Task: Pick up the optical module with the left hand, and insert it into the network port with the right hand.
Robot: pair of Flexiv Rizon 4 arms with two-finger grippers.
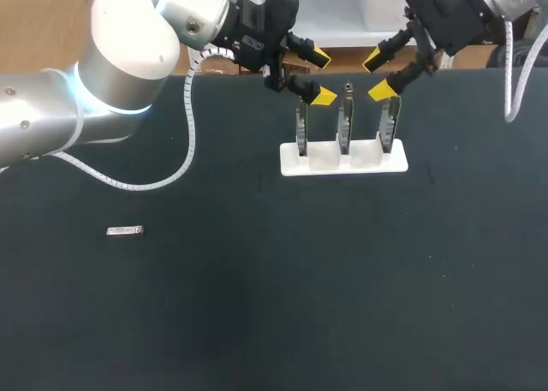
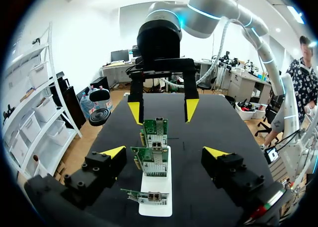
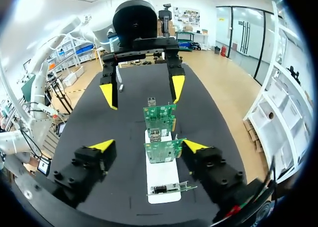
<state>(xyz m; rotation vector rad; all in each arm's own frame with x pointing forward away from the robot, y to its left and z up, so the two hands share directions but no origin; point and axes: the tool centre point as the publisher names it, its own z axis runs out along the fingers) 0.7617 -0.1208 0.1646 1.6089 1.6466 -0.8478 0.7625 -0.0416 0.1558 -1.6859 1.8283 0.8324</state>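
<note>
The optical module [image 1: 124,230], a small silvery bar, lies alone on the black table at the left, far from both arms. Three green network cards [image 1: 345,121] stand upright in a white stand [image 1: 342,162] at the back middle. My left gripper [image 1: 318,76] hangs open just left of the cards, holding nothing. My right gripper [image 1: 379,75] is open at their right, facing the left one. In the left wrist view my left gripper [image 2: 164,151] spreads wide over the cards [image 2: 149,160]. The right wrist view shows my right gripper [image 3: 148,146] open over the same cards [image 3: 163,150].
The black table [image 1: 274,305] stretches wide in front of the stand. A white cable [image 1: 190,143] loops from my left wrist back to the arm, above the table.
</note>
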